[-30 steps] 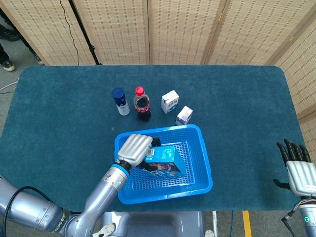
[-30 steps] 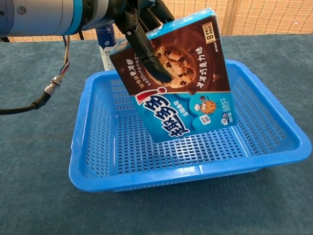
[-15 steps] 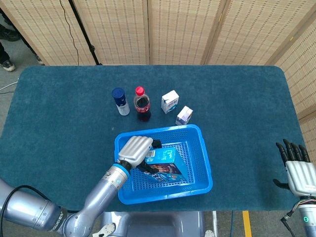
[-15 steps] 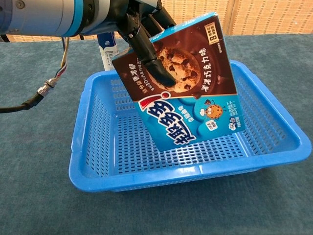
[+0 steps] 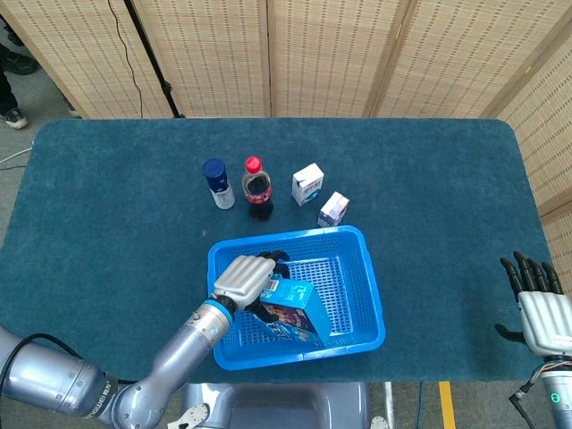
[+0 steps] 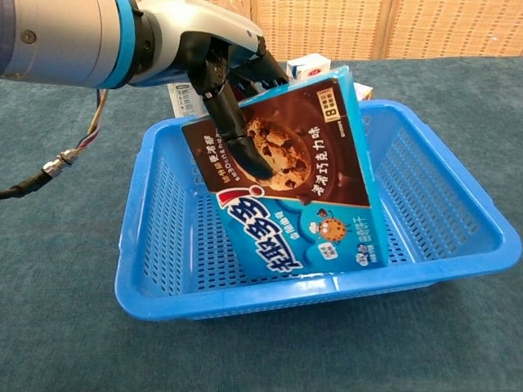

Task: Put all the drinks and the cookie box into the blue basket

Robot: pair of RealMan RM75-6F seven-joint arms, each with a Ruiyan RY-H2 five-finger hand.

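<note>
Gripping the light, stiff cookie box [image 6: 286, 184] by its upper edge, the left robot hand [image 6: 225, 77] tilts it into the blue basket [image 6: 155, 286].

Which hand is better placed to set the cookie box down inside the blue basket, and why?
Left. The left hand already holds the cookie box tilted inside the blue basket. The right hand is empty at the table's right edge.
</note>
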